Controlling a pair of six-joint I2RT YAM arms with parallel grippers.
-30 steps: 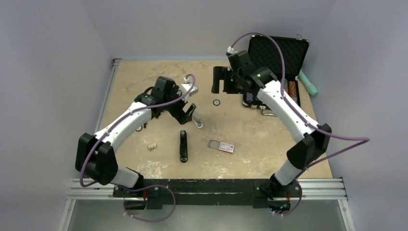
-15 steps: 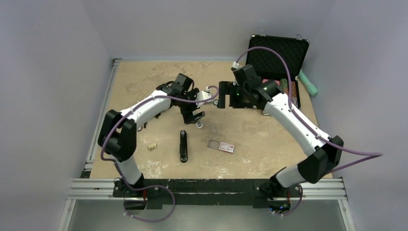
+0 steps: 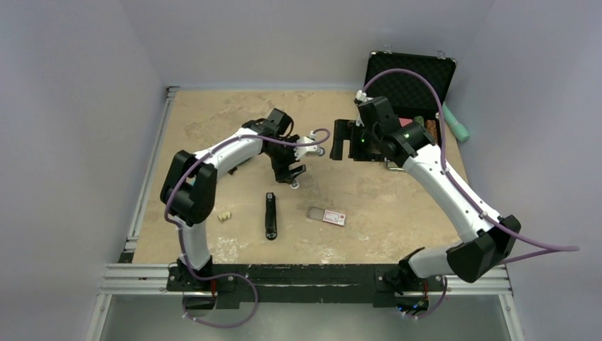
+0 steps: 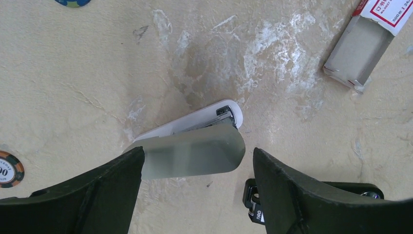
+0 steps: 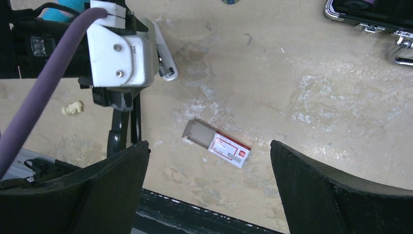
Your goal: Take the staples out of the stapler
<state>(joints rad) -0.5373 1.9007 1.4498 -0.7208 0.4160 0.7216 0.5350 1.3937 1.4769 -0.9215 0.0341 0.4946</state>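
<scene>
A white stapler (image 4: 195, 127) with its silver top arm (image 4: 204, 155) lies on the tan table, also seen in the top view (image 3: 292, 182) and the right wrist view (image 5: 164, 58). My left gripper (image 4: 197, 156) is open and hangs just above it, the silver arm between the fingers near the left one; it shows mid-table in the top view (image 3: 288, 169). A black stapler (image 3: 270, 215) lies closed just in front, its end in the left wrist view (image 4: 254, 207). My right gripper (image 3: 340, 140) is open and empty, raised to the right.
A red-and-white staple box (image 3: 327, 215) lies open right of the black stapler, also in the wrist views (image 5: 218, 145) (image 4: 361, 46). An open black case (image 3: 410, 79) and a teal object (image 3: 455, 121) stand back right. A poker chip (image 3: 320, 150) and a yellowish scrap (image 3: 224, 215) lie loose.
My left arm has stretched out to the right, bringing its open gripper a little further right over the white stapler. My right gripper has moved right and nearer, still open.
</scene>
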